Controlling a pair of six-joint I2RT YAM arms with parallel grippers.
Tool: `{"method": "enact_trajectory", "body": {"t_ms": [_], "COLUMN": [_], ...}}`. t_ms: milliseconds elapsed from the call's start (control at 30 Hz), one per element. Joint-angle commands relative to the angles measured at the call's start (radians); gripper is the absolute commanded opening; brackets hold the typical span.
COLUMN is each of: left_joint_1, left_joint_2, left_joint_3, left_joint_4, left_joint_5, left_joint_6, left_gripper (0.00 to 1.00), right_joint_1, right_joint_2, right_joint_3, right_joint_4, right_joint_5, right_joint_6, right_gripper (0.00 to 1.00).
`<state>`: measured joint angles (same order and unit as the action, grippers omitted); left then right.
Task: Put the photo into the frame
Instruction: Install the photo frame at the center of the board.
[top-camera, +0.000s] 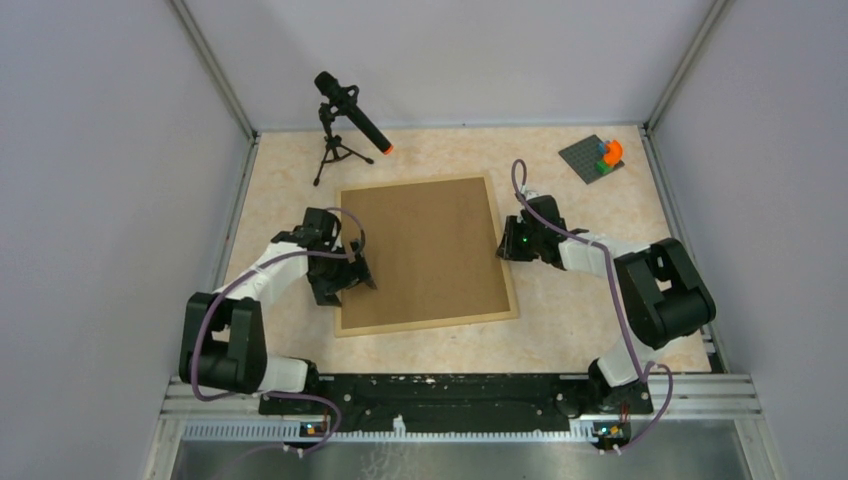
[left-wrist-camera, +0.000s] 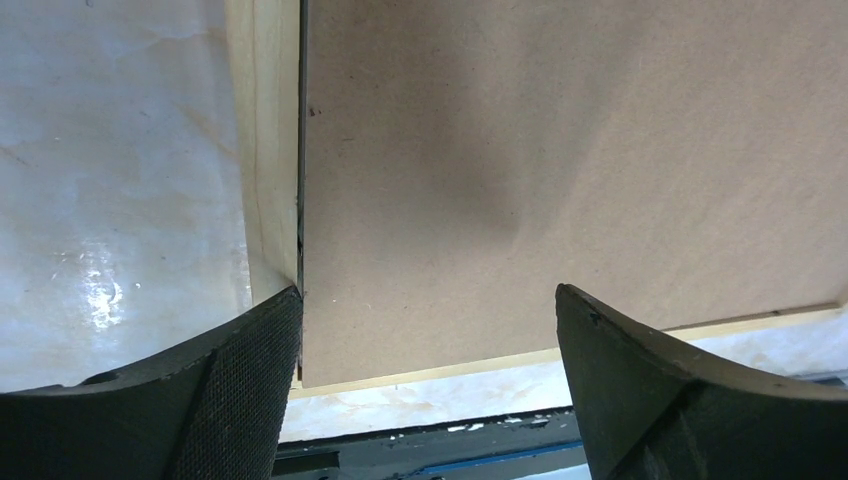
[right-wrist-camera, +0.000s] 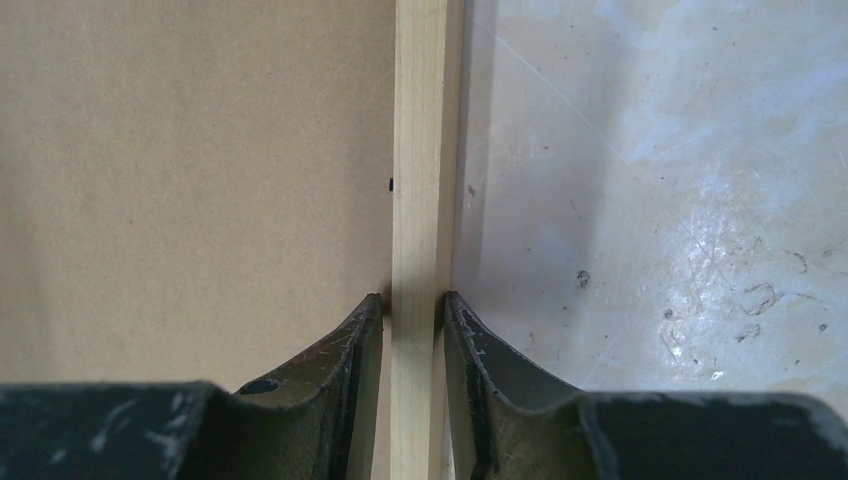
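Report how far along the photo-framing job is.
Done, apparently: the brown backing board lies inside the frame, flat on the table. The photo shows in no view, so whether it sits underneath cannot be told. In hand: the right pincer is shut on the frame's right strip; the left pincer hangs open over the board's left edge. Left: probably securing the board, then releasing.

High rear overview; close downward wrist views, seemingly over the frame (right-wrist-camera: 420, 150)

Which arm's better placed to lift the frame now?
Right, probably. The right pincer is closed on the frame at its right strip; the left pincer stands wide open over the backing board by the left strip, gripping nothing.
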<state>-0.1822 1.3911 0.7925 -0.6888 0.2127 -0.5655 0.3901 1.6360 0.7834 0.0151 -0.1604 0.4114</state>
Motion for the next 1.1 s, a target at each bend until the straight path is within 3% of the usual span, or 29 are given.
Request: {"method": "enact_trajectory", "body": {"t_ms": [0,167,500,633,800,900,1067], "left_joint_1": [-0.084,-0.175,-0.374,-0.391,-0.389,-0.292,0.047], "left_joint_2": [0.057,0.123,0.328,0.266,0.063,-0.078,-0.319], "left_joint_3": [0.007,0.05,0.146,0.134,0.149,0.167,0.095], "left_joint_4": [0.154,0.075,-0.054,-0.016,0.003,0.013,0.154], "left_joint_5": [0.067,-0.152,-0.455,-0.466,-0.43,-0.336,-0.072], "left_joint_6": [-0.067,-0.094,-0.19,-0.174,-0.116,-0.071,-0.003], "left_gripper": [0.97,0.99,0.99,0.97,0.99,0.99,0.99], "right_joint_1": [0.052,0.055,0.054,0.055,0.047,0.035,0.018], "right_joint_2": [0.058,0.062,0.055,0.029,0.018,-0.01,-0.048], "right_joint_3": [0.0,0.004,0.022,0.032,0.035,0.051,0.102], "right_joint_4": [-0.06,-0.065,-0.074,-0.096,-0.116,-0.138,-0.186], "right_joint_5": [-0.104,-0.105,-0.115,-0.107,-0.113,-0.135,-0.144], "right_joint_6": [0.012,0.012,0.02,0.017,0.01,0.007,-0.017], "right_gripper": [0.27,0.27,0.27,0.27,0.27,0.32,0.44]}}
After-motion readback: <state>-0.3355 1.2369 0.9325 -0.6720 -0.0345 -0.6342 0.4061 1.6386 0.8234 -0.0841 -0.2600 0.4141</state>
